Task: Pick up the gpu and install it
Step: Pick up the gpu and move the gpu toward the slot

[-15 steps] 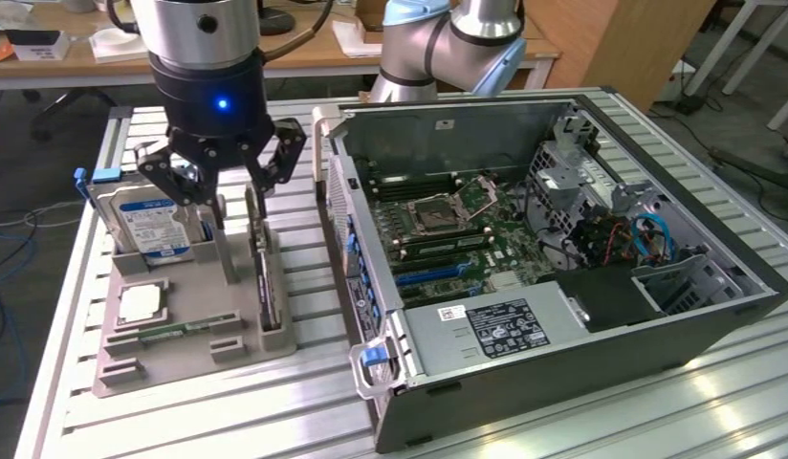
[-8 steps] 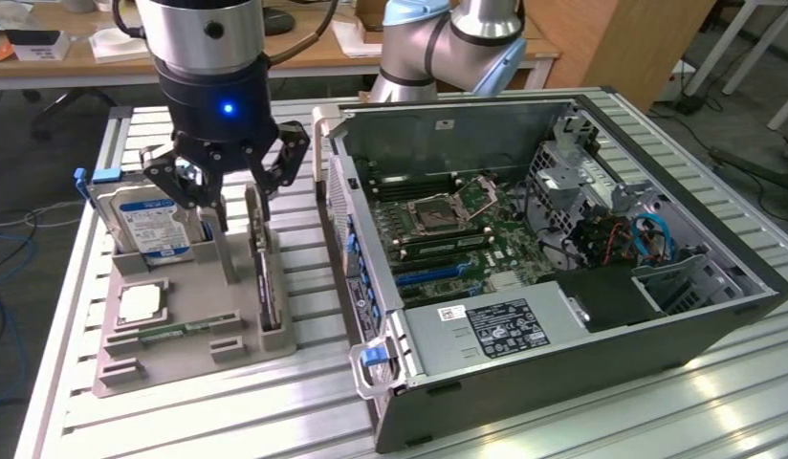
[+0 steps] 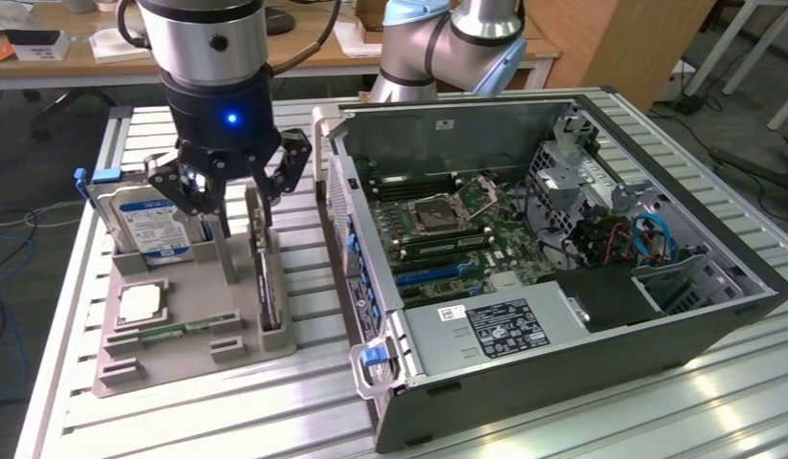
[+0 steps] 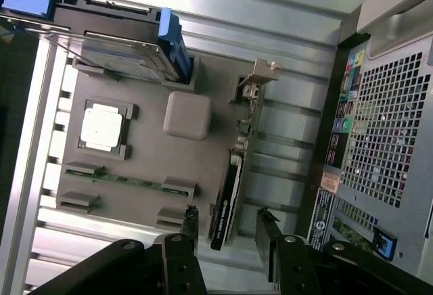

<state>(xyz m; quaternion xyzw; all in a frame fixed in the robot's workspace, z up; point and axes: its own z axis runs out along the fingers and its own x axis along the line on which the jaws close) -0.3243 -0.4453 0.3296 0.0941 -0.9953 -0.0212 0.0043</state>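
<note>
Grey moulded plastic is what your gpu [image 3: 257, 251] sits in: it stands on its long edge in a slot of the holder [image 3: 177, 356], along the side nearest the open case [image 3: 560, 239]. Your tool [image 3: 238, 203] hangs directly above that slot with its jaws apart. From the wrist view, the tool [image 4: 226, 212] straddles the card, one of its fingers [image 4: 191, 224] on each side of the gpu [image 4: 225, 203], with a gap showing between each pad and the card (so nothing is clamped). The card's metal bracket is at one end, and the dark body runs along the slot. On the same holder, the hard drive [image 3: 145, 225] stands upright at the far corner, on the exterior view's left. The cpu [image 3: 139, 304] lies flat in its recess nearer the camera, and the memory stick [image 3: 177, 332] stands on its long edge just beside it. Holder and case rest side by side on the ribbed aluminium worktop [image 3: 241, 411]. The case lies with its side panel off and the motherboard exposed.
</note>
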